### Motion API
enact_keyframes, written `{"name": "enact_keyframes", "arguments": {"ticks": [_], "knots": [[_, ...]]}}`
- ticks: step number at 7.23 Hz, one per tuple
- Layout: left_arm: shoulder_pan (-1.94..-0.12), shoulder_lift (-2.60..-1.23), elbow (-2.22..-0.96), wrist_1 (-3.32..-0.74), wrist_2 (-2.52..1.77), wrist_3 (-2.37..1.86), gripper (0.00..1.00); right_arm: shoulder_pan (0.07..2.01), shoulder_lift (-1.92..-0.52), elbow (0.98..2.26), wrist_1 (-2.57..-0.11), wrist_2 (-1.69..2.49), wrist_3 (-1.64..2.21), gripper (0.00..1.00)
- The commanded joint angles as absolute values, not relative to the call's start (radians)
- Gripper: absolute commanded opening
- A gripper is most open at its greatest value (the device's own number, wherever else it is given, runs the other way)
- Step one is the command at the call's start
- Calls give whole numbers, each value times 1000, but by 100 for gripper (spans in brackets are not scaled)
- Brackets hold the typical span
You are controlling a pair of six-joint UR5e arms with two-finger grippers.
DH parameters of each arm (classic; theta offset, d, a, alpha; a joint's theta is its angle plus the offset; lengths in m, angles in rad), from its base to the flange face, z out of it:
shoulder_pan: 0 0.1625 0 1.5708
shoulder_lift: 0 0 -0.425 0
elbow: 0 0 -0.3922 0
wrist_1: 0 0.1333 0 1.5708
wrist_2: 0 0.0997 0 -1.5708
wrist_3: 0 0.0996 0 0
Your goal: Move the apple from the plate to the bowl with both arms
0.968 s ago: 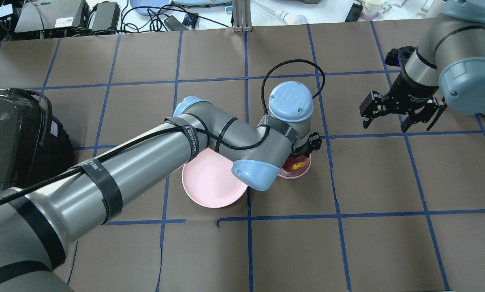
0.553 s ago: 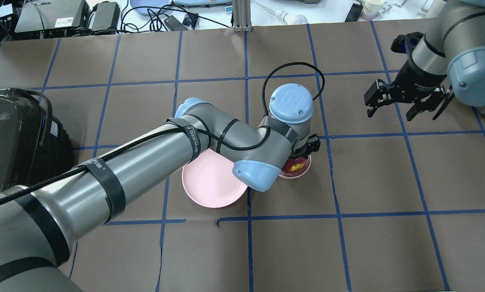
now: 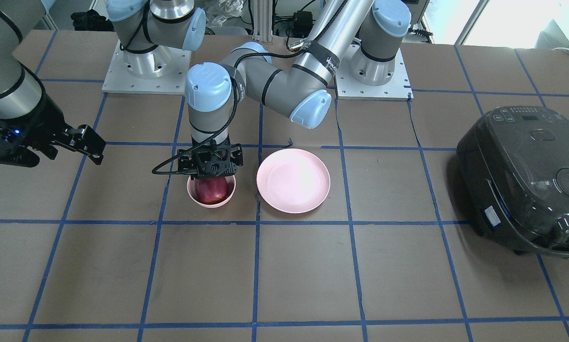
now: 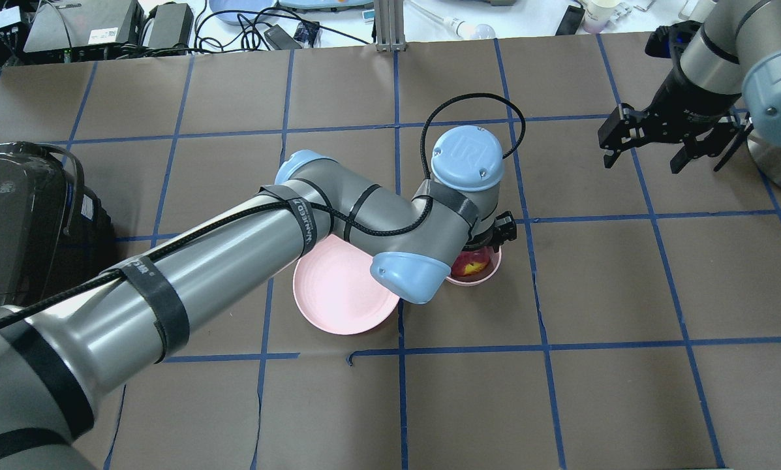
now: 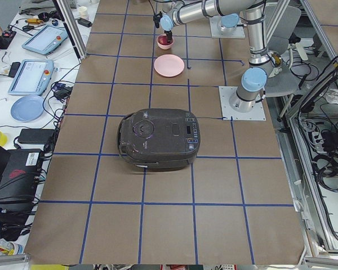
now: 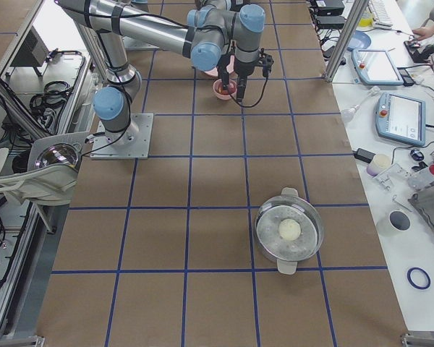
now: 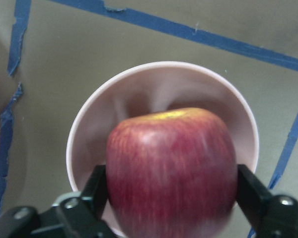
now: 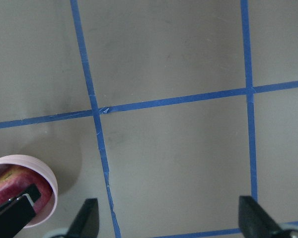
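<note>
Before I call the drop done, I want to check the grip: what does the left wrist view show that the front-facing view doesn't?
Left wrist only: both fingers open on either side of the apple, and its yellowish patch. Front-facing only: the whole plate, bare, the open right gripper, and the black cooker. Both: the apple in the bowl under the left gripper.

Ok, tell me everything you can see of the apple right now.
The apple is dark red with a yellowish patch on one side, smooth-skinned and roundish. It is inside the bowl, nearly filling it. The left gripper is open around it, one finger beside each flank. It rests in the bowl.
</note>
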State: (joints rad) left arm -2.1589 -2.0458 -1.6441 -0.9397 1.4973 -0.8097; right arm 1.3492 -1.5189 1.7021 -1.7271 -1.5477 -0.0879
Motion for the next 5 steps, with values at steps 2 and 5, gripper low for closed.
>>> {"name": "enact_keyframes", "arguments": {"ticks": [2,5], "knots": [[-2115,-1881,-1570,-1169,1497,-642,100,1365,-1534,1608,-1675,-1593,30,100],[-2115,-1677,-1491,-1452,1503,-519,100,1506,-1577,1577,-1649,-1595,82,100]]}}
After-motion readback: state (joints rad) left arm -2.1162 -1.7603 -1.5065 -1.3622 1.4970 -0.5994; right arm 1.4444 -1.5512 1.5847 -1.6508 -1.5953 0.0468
